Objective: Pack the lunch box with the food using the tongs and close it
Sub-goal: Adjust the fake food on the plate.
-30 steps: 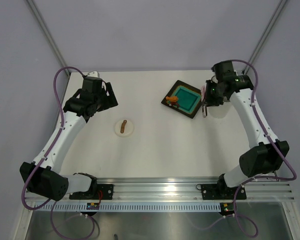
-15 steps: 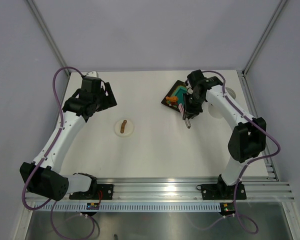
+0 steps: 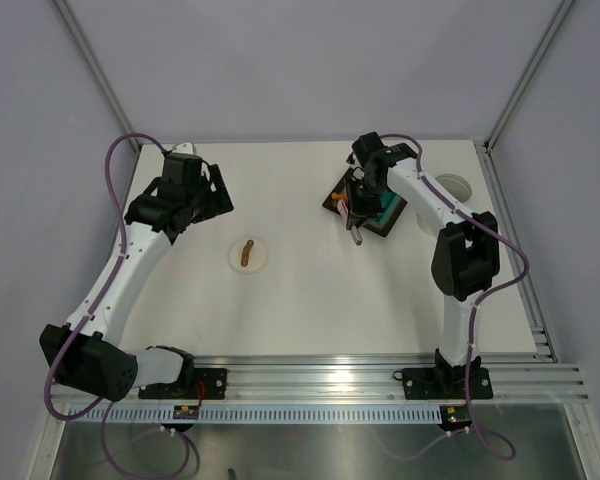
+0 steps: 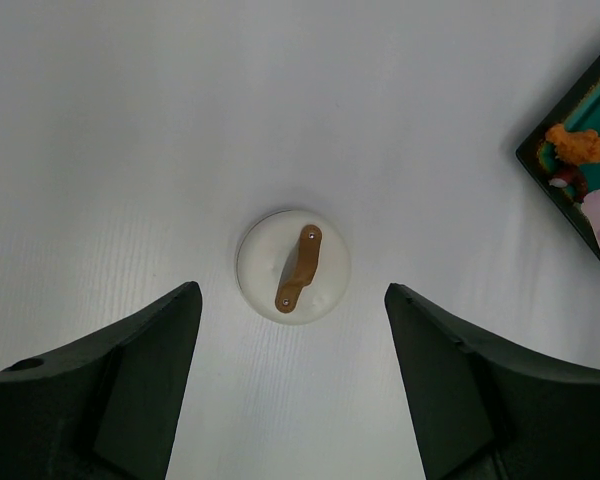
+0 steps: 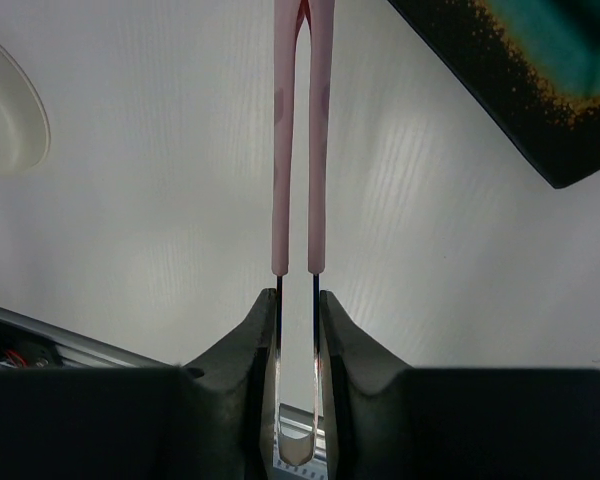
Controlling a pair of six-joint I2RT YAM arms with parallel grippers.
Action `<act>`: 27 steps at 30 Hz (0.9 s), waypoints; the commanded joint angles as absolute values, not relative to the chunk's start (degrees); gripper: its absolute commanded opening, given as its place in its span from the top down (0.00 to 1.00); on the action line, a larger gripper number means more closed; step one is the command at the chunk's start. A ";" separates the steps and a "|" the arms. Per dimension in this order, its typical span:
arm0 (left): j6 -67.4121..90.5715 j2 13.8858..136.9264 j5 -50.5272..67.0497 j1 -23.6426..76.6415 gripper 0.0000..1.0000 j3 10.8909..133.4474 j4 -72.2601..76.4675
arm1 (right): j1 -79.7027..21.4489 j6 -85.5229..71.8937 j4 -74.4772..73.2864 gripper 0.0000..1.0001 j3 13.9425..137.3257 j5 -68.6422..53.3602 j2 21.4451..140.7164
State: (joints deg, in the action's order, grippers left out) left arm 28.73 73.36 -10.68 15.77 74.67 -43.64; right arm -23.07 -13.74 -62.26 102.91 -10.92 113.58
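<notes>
**1. Tongs** (image 5: 284,150). Pale pink, two slim arms. Their bare metal joined end sat inside the right gripper (image 5: 295,300). Its fingers were drawn in narrow against the outer sides of both arms, squeezing them almost parallel with a thin gap between. The arms ran out over white table just beside the tray's edge. The tips were cut off in the right wrist view. In the left wrist view a pink end showed at the tray corner that held the food.

**2. Tray** (image 5: 510,100). Black, square, teal centre. It was set cornerwise toward the table's far edge, right of the middle.

**3. Food.** An orange piece (image 4: 580,146) and a brown-red piece (image 4: 570,181) lay together in the tray's left corner.

**4. Lunch box** (image 3: 455,186). White round tub, uncovered, close to the table's right edge near the far right corner. It was partly hidden behind the right arm and stood apart from the tray.

**5. Lid** (image 4: 265,265). Flat, white, with a brown stick handle (image 4: 298,268). It lay left of the table's middle, well apart from the tray and from every edge.

**6. Left gripper** (image 4: 291,290). Jaws spread wide, holding nothing. It was raised above the lid, which showed between the fingers, touching neither.

**7. Table** (image 3: 310,300). White. Bare surface stretched between the lid and the tray and across the near half up to the arms' bases.
</notes>
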 commanded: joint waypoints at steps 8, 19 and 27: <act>28.21 73.48 -11.51 15.29 0.22 76.29 -42.45 | -23.82 -15.55 -58.80 0.81 111.44 -13.10 121.81; 28.21 73.30 -11.60 15.29 0.22 76.11 -42.54 | -23.56 -16.52 -56.78 0.81 107.24 -9.41 121.64; 28.13 73.13 -11.25 15.29 0.22 75.76 -42.10 | -22.24 -17.14 -55.90 0.81 103.19 -8.26 117.87</act>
State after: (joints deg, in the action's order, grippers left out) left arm 28.73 73.36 -10.74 15.66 74.67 -43.86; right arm -23.03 -16.51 -55.99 104.14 -9.50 122.43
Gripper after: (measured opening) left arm 0.780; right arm 0.243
